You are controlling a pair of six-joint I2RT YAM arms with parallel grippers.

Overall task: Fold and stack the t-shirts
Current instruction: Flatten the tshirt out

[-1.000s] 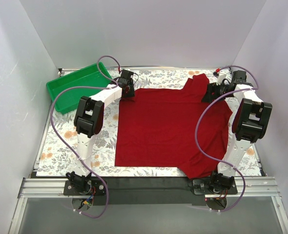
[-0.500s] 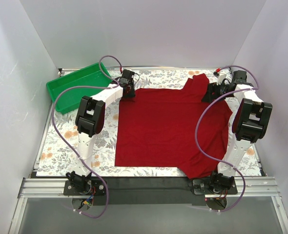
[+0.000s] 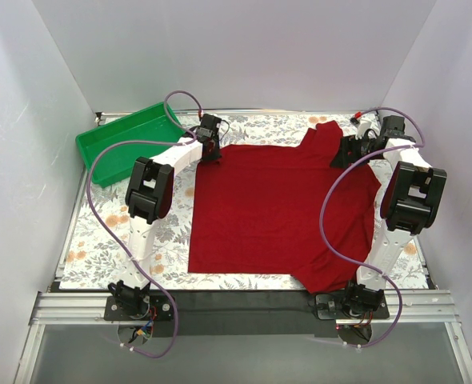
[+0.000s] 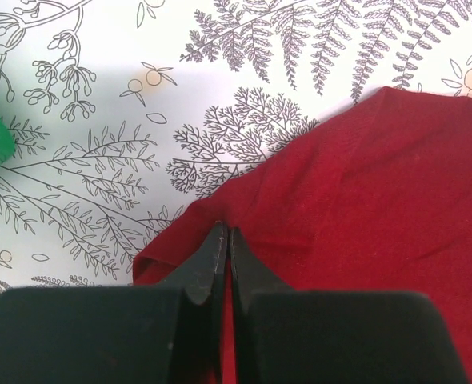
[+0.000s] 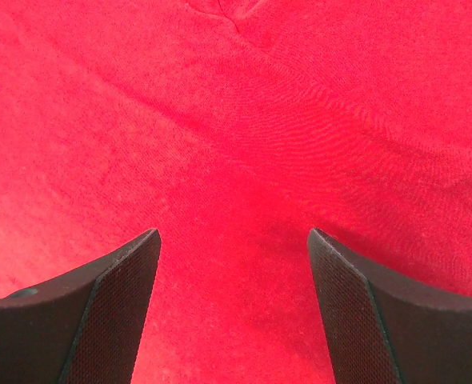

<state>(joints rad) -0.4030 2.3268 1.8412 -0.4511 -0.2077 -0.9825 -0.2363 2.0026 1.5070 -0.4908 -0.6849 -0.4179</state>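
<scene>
On the t-shirt (image 3: 276, 208) edge, left claw (image 4: 224, 240) clenched tight; over its red cloth, right claw (image 5: 233, 236) agape.

White arms (image 3: 142, 237), black joints (image 3: 150, 190), looping purple cables (image 3: 330, 210).

t-shirt (image 3: 276, 208): matt knit cloth | tray (image 3: 120, 148): glossy plastic | table cover (image 3: 100, 232): smooth, printed

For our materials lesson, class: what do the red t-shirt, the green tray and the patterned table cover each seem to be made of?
T-shirt: soft knit cloth, probably cotton, matt; a fine grain and soft creases show.
Tray: likely moulded plastic, smooth and slightly glossy, with even colour and a raised rim.
Table cover: flat printed sheet with a fern and flower pattern; cloth or vinyl cannot be told.
</scene>
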